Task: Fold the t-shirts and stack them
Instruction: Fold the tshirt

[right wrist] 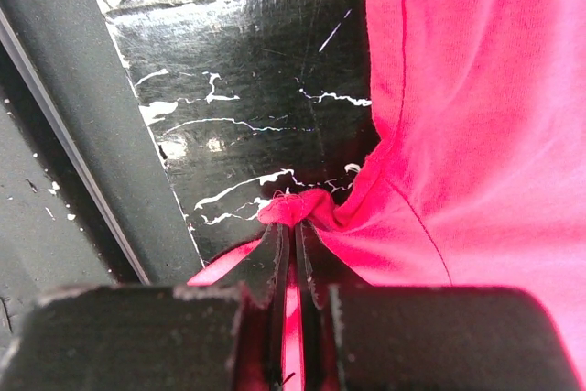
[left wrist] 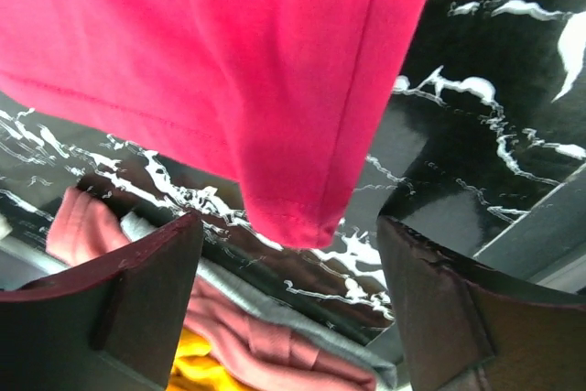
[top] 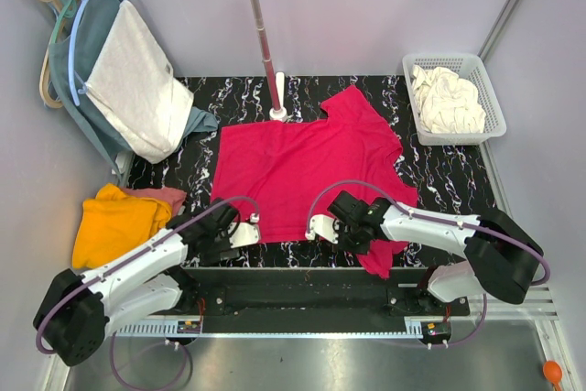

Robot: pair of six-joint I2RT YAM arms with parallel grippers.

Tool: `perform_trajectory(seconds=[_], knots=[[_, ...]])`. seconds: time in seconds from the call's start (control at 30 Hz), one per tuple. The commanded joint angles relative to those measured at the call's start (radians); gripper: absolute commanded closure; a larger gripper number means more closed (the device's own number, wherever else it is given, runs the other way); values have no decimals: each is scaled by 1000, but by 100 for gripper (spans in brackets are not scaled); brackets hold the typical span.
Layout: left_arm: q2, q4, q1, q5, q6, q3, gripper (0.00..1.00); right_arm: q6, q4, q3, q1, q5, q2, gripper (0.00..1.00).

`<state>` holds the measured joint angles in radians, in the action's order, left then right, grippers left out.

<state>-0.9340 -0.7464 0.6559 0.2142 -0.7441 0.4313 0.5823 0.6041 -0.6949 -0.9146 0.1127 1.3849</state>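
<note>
Right end effector [right wrist: 295,233] clenches the crimson t-shirt [top: 302,162] at its near hem; left end effector [left wrist: 288,231], released, straddles its corner; pole base [top: 278,114] stands at its far edge.

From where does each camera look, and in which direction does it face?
Top external: above and behind the bases, facing down on the table; the left arm and right arm show.
Left wrist: on the left arm, facing along the open left gripper at a corner of the crimson t-shirt; both fingers show.
Right wrist: on the right arm, facing along the right gripper, shut on that shirt's edge.
Shared: all views show the crimson t-shirt on the black marbled table.
</note>
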Motion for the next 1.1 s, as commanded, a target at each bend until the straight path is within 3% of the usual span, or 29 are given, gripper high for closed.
perform_trajectory(seconds=[0.0,0.07,0.27,0.3,0.33,0.7,1.07], knots=[[-29,64,2,-29,-17,-31,34,-1,13,8,-6,-44,-18,98],[-38,73,2,-30,-8,-32,49,-1,16,3,-6,-47,-29,98],[-37,68,2,-33,18,-25,73,-10,40,-8,-6,-45,-60,98],[-34,64,2,-32,22,-22,93,-12,51,-11,-6,-44,-64,98],[-28,61,2,-24,28,-22,100,-13,57,-14,-7,-36,-69,98],[95,-41,4,13,26,36,100,-38,212,-144,-6,5,-144,98],[22,7,2,73,-26,141,100,36,249,-195,-4,-174,-158,98]])
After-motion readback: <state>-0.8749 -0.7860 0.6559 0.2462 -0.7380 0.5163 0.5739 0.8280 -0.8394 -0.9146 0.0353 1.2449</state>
